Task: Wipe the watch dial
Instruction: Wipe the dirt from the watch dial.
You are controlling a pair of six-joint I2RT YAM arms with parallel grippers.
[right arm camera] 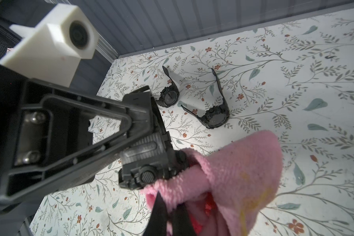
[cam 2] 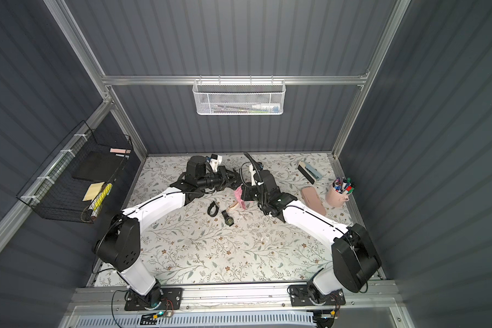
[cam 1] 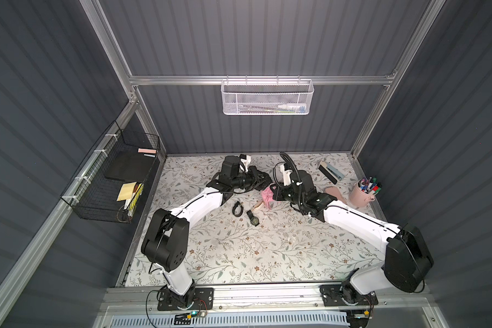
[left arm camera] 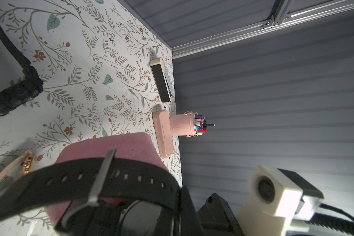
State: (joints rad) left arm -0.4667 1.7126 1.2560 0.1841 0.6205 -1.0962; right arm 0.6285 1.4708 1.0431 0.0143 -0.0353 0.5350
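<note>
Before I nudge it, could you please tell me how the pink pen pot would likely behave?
The pink pen pot probably tips rather than slides: it stands upright with markers poking above its rim. It looks rigid; toppled, its round body would likely roll.

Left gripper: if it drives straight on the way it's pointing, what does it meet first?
The pink cloth held in the right gripper. The left gripper is shut on a black watch, which leads and seems to touch the cloth in the right wrist view; exact depth is unclear from above.
</note>
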